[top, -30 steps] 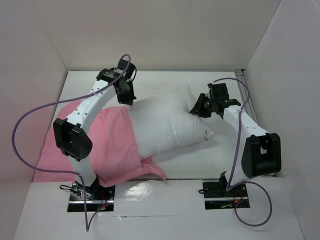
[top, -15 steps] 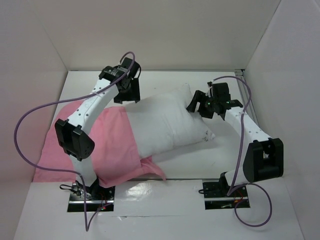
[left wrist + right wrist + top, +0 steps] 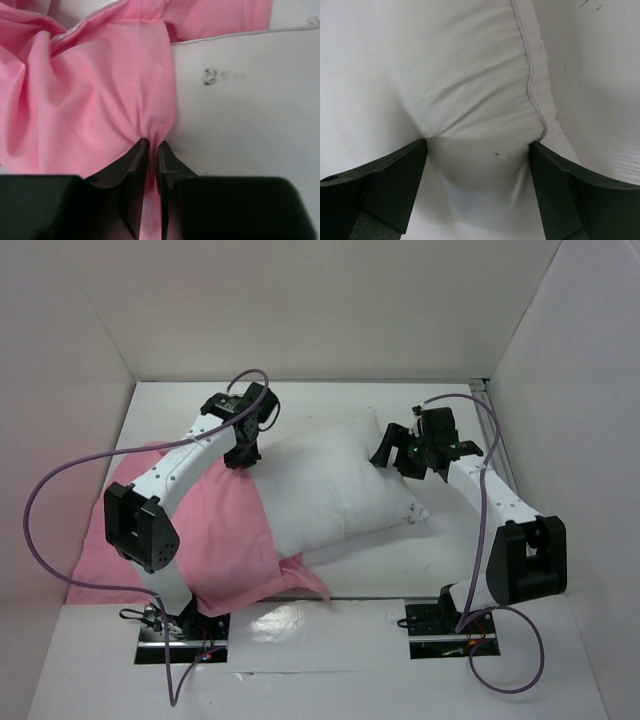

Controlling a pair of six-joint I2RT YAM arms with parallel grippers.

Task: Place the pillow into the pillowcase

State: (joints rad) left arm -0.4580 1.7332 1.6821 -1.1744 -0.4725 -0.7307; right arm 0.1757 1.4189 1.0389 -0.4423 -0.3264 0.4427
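The white pillow (image 3: 335, 485) lies mid-table, its left end inside the pink pillowcase (image 3: 215, 530), which spreads out to the left. My left gripper (image 3: 243, 450) is at the far edge of the pillowcase mouth. In the left wrist view it (image 3: 152, 145) is shut on a gathered fold of pink pillowcase (image 3: 100, 100), with the white pillow (image 3: 250, 115) just to the right. My right gripper (image 3: 390, 452) is at the pillow's far right end. In the right wrist view it (image 3: 482, 145) stands open and wide, and the pillow's (image 3: 470, 75) seamed end bulges between its fingers.
White walls (image 3: 60, 360) close in the table on the left, back and right. A purple cable (image 3: 40, 500) loops off the left arm, and another (image 3: 505, 680) hangs by the right base. A pink flap (image 3: 305, 580) trails toward the near edge.
My left gripper opened, dropped from the pillow's far edge onto the pillowcase mouth and closed on the pink cloth. My right gripper opened wide around the pillow's end.
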